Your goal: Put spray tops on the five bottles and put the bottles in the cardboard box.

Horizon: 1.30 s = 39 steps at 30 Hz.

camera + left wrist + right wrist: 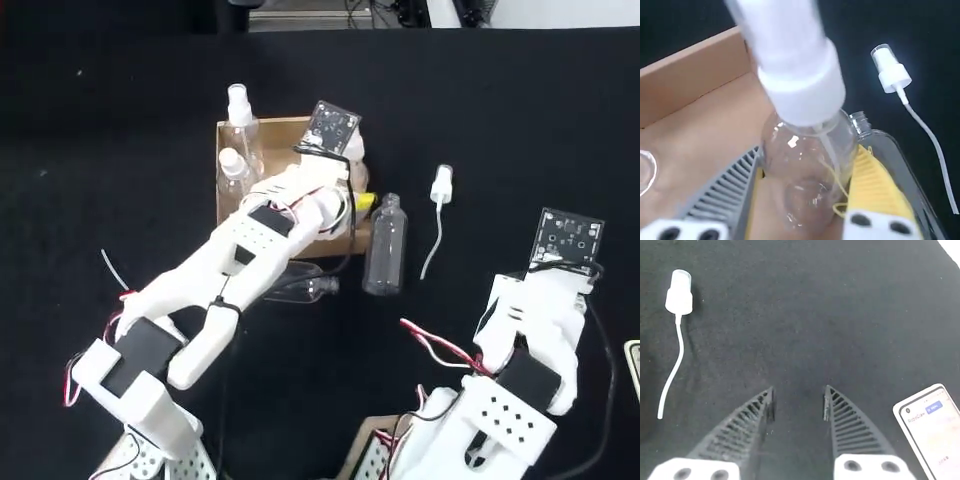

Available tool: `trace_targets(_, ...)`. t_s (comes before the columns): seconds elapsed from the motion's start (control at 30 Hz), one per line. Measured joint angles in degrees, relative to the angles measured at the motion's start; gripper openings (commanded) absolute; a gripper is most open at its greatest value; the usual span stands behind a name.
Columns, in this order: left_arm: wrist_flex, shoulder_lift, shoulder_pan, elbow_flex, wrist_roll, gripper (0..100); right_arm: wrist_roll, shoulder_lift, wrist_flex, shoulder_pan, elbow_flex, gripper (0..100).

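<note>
The left gripper [807, 155] is above the right part of the cardboard box [232, 215]. Its two fingers, one grey [727, 187] and one yellow [875, 187], are closed onto the sides of a clear bottle [802, 200], which is between them. This bottle carries a white spray top [800, 85] and is inside the box, close to its right wall. It is not possible to tell whether its bottom rests on the box floor.

At the left wall of the box stand a second bottle [241, 125], at the far corner, and a third bottle [233, 172] just beside it. Both have spray tops on.

An open bottle [385, 245] without top is outside the box, just beside its right wall. A fifth bottle [306, 289] lies on its side on the black table [500, 100], near the front wall of the box and partly under the left arm. A loose spray top [441, 186] with its thin tube lies to the right of the box, beyond the open bottle.

The right gripper [797, 395] is well apart from the box, to its right and nearer to the arm bases. Its fingers are parted with a clear gap and hold nothing. A phone [932, 425] lies still farther from the box than this gripper.
</note>
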Motion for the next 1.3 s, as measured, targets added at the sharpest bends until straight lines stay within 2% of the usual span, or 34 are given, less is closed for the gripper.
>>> trace_targets(0.1,0.18,0.00,0.00,0.00,0.00,27,0.00,0.00,0.00,0.00,0.00,13.1)
trace_targets(0.4,0.35,0.00,0.26,0.00,0.00,26,0.00,0.00,0.00,0.00,0.00,13.1)
trace_targets(0.5,0.35,0.00,0.18,0.00,0.00,23,0.00,0.00,0.00,0.00,0.00,13.1)
trace_targets(0.73,0.00,0.35,0.26,0.00,0.09,8,0.00,0.00,0.00,0.00,0.00,13.1)
trace_targets(0.93,-6.15,0.88,0.09,1.05,-0.35,7,0.00,0.00,0.00,0.00,0.00,13.1)
trace_targets(1.17,-6.59,0.53,0.18,1.14,-0.35,7,0.00,0.00,0.00,0.00,0.00,13.1)
trace_targets(1.3,-4.48,-4.40,0.26,1.14,-0.35,7,0.00,0.00,0.00,0.00,0.00,13.1)
